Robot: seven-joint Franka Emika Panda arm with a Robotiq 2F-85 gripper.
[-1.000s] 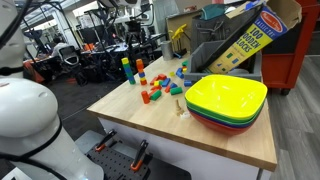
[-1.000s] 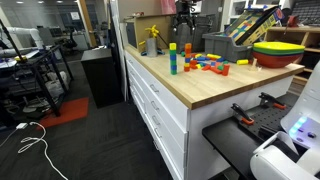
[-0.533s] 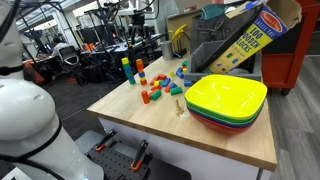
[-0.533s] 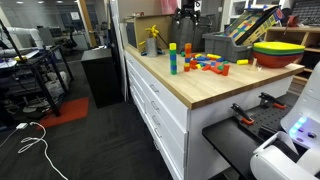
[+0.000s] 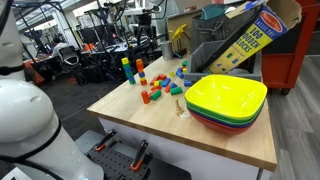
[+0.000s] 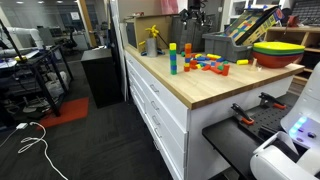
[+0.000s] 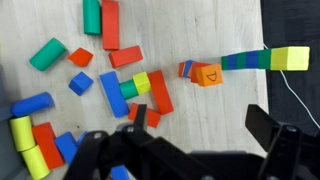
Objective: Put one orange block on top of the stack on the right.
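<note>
Wooden blocks lie scattered on the light wooden table point(image 7: 220, 115). Among them are loose orange blocks point(image 7: 125, 56), also seen in an exterior view point(image 5: 146, 97). Loose blue blocks lie at the far right of the pile; in the wrist view they show at the left. The tall blue-green-yellow tower point(image 7: 265, 58) and the red-and-orange stack point(image 7: 204, 74) stand at the other end. My gripper point(image 7: 180, 135) hangs high above the blocks, open and holding nothing. It also shows at the top of an exterior view point(image 6: 196, 12).
Stacked bright bowls point(image 5: 226, 100) sit near the table's front corner. A block box point(image 5: 250, 35) leans behind them. The table edge point(image 7: 266, 120) runs down the right of the wrist view. Yellow-handled tools stand at the back.
The gripper has drifted slightly sideways above the blocks and stayed open. No block has moved.
</note>
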